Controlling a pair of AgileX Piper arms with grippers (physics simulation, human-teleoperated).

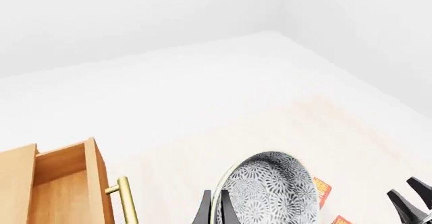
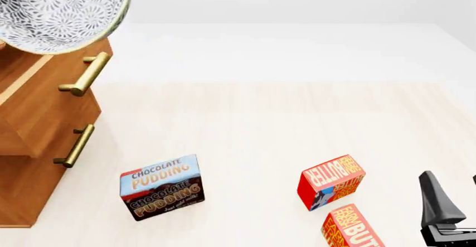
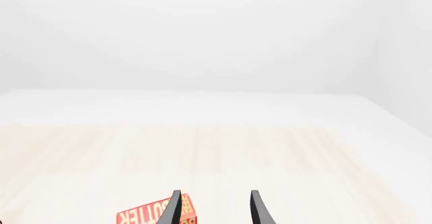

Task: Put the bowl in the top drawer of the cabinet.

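The grey bowl (image 2: 59, 10) with its pale dotted pattern hangs tilted at the top left of the front view, above the cabinet (image 2: 33, 124). My left gripper (image 1: 215, 194) is shut on the bowl's (image 1: 270, 193) rim. The top drawer (image 1: 64, 188) stands pulled out and its wooden inside shows, with its brass handle (image 2: 86, 74) facing the table. The bowl is beside and above the drawer's front. My right gripper (image 3: 214, 194) is open and holds nothing, low at the front right.
A chocolate pudding box (image 2: 160, 187) stands in front of the cabinet. Two red butter boxes (image 2: 331, 181) (image 2: 353, 227) lie near my right gripper's finger (image 2: 433, 199). The lower drawer's handle (image 2: 74, 145) sits under the top one.
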